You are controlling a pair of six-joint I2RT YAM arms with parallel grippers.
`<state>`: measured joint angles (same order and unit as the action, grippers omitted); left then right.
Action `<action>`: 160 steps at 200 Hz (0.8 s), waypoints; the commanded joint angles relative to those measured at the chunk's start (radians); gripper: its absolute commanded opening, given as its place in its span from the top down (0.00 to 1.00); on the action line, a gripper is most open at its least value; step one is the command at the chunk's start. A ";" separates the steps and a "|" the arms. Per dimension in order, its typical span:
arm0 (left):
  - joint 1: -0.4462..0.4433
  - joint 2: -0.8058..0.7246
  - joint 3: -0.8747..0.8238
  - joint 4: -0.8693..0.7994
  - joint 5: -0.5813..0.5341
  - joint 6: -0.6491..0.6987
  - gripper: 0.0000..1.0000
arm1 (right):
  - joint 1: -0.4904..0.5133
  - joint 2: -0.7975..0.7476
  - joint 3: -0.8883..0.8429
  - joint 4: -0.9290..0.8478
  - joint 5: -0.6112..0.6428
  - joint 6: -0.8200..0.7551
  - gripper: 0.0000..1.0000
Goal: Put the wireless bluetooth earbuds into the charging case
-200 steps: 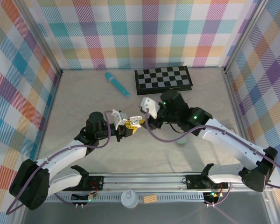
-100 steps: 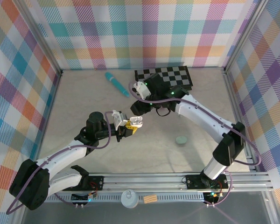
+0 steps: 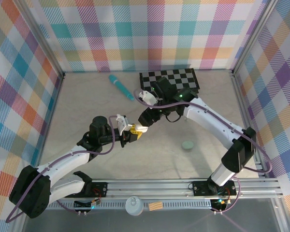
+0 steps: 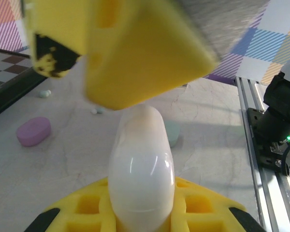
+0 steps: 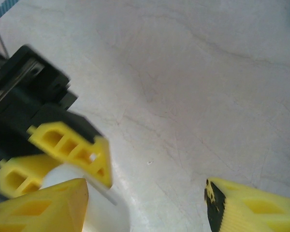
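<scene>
The left gripper (image 3: 134, 129) is clamped on a white pebble-shaped charging case (image 4: 141, 169), its yellow fingers (image 4: 145, 58) pressing it from its left and right sides and holding it off the desk (image 3: 87, 104) near the middle. The right gripper (image 3: 144, 120) hangs just beside it with its fingers (image 5: 43, 205) spread apart and nothing between them except bare desk; in the right wrist view, the clamped case lies right at its left finger. Beyond the held case, a pale green case (image 4: 171, 131) and a pink case (image 4: 34, 131) lie on the desk. Two tiny pale earbuds (image 4: 44, 93) lie loose, one near the chessboard (image 3: 169, 80) and one between the two cases. The teal stick (image 3: 121, 87) lies left of the chessboard.
</scene>
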<state>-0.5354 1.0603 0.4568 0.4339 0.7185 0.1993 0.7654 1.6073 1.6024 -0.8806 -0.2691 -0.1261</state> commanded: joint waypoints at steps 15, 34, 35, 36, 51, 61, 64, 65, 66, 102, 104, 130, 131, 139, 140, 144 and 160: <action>-0.003 -0.010 0.016 0.072 -0.001 0.001 0.94 | 0.004 -0.108 -0.080 0.019 -0.047 -0.059 0.34; -0.003 -0.017 0.014 0.072 0.017 0.002 0.94 | 0.003 -0.190 -0.189 0.136 -0.120 -0.123 0.30; -0.003 -0.018 0.014 0.072 0.018 0.002 0.94 | 0.003 -0.195 -0.197 0.143 -0.127 -0.130 0.30; -0.003 -0.019 0.014 0.072 0.018 0.002 0.94 | 0.003 -0.200 -0.203 0.147 -0.133 -0.137 0.30; -0.004 -0.030 0.015 0.061 0.039 0.003 0.94 | 0.003 -0.257 -0.291 0.232 -0.207 -0.236 0.28; -0.004 -0.035 0.018 0.051 0.060 0.008 0.94 | 0.003 -0.268 -0.311 0.253 -0.222 -0.290 0.28; -0.004 -0.035 0.019 0.049 0.066 0.008 0.94 | 0.003 -0.266 -0.312 0.251 -0.226 -0.303 0.28; -0.004 -0.035 0.019 0.049 0.069 0.008 0.94 | 0.003 -0.265 -0.312 0.251 -0.227 -0.309 0.28; -0.004 -0.035 0.019 0.049 0.072 0.009 0.94 | 0.003 -0.263 -0.312 0.250 -0.228 -0.314 0.28; -0.003 -0.046 0.026 0.053 0.114 0.002 0.94 | 0.003 -0.178 -0.263 0.189 -0.260 -0.410 0.38; -0.004 -0.047 0.026 0.053 0.116 0.001 0.94 | 0.002 -0.174 -0.261 0.187 -0.260 -0.411 0.39; -0.004 -0.062 0.023 0.052 0.121 -0.001 0.94 | 0.002 -0.135 -0.239 0.169 -0.276 -0.421 0.48; -0.004 -0.062 0.023 0.050 0.121 -0.002 0.94 | 0.003 -0.134 -0.240 0.169 -0.277 -0.420 0.48; -0.003 -0.064 0.023 0.047 0.119 -0.001 0.94 | 0.003 -0.132 -0.239 0.170 -0.287 -0.419 0.53; -0.003 -0.064 0.023 0.047 0.120 -0.001 0.93 | 0.002 -0.131 -0.239 0.170 -0.290 -0.419 0.53; -0.004 -0.064 0.023 0.046 0.122 0.000 0.93 | 0.003 -0.129 -0.238 0.169 -0.298 -0.418 0.56; -0.003 -0.063 0.023 0.045 0.121 -0.001 0.93 | 0.003 -0.130 -0.239 0.170 -0.322 -0.412 0.69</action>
<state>-0.5350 1.0164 0.4568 0.4477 0.7952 0.1982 0.7658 1.4788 1.3296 -0.7059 -0.5167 -0.5125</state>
